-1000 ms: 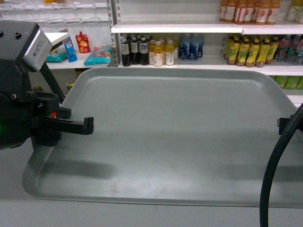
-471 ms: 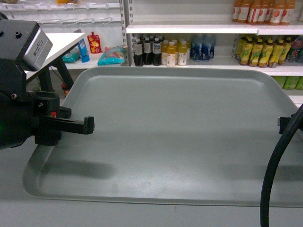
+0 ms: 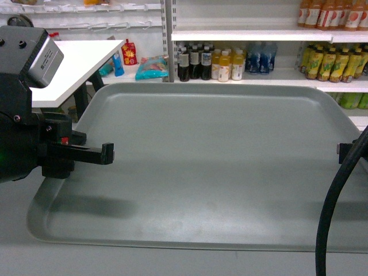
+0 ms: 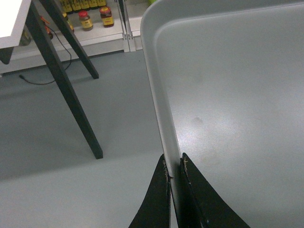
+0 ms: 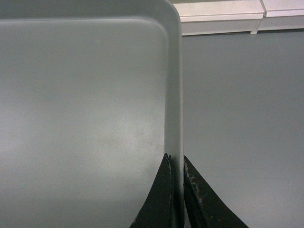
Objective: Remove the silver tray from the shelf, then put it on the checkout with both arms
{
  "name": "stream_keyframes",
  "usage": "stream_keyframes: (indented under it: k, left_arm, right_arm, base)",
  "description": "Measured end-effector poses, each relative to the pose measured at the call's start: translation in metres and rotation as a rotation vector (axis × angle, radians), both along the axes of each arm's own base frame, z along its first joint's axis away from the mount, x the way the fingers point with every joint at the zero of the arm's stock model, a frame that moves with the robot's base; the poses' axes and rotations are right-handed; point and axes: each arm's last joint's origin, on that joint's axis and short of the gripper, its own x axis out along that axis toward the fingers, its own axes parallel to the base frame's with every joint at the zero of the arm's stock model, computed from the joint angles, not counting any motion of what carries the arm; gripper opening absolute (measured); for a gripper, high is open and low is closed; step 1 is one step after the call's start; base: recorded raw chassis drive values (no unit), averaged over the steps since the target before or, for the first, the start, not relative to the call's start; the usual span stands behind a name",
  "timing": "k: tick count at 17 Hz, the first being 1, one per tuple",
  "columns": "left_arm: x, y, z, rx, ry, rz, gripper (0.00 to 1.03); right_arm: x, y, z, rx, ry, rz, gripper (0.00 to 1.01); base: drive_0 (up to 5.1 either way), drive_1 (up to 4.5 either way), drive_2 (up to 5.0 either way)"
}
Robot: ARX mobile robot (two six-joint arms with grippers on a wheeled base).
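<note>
Grey-silver tray (image 3: 213,167) off shelf, carried level: my left gripper (image 4: 175,166) pinches left rim, right gripper (image 5: 175,164) pinches right rim. White checkout (image 3: 75,63) ahead-left.

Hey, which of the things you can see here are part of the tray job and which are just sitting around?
Part of the job:
silver tray
left gripper, clamped on the tray's rim
right gripper, clamped on the opposite rim
checkout

Just lying about:
drink bottles on the shelves
snack packets

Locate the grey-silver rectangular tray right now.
Grey-silver rectangular tray fills the head view, held over the floor: left gripper clamps its left rim, right gripper its right.
</note>
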Motion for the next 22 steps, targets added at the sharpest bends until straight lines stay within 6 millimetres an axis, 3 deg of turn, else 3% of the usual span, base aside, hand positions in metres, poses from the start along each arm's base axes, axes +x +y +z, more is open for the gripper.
stream_keyframes:
  k: [22]
  left_arm:
    - [0.0001, -0.0001, 0.0002, 0.000, -0.002, 0.000, 0.03]
  right_arm:
    - [0.0003, 0.0000, -0.0001, 0.000, -0.002, -0.002, 0.03]
  base:
    - [-4.9, 2.42, 2.4]
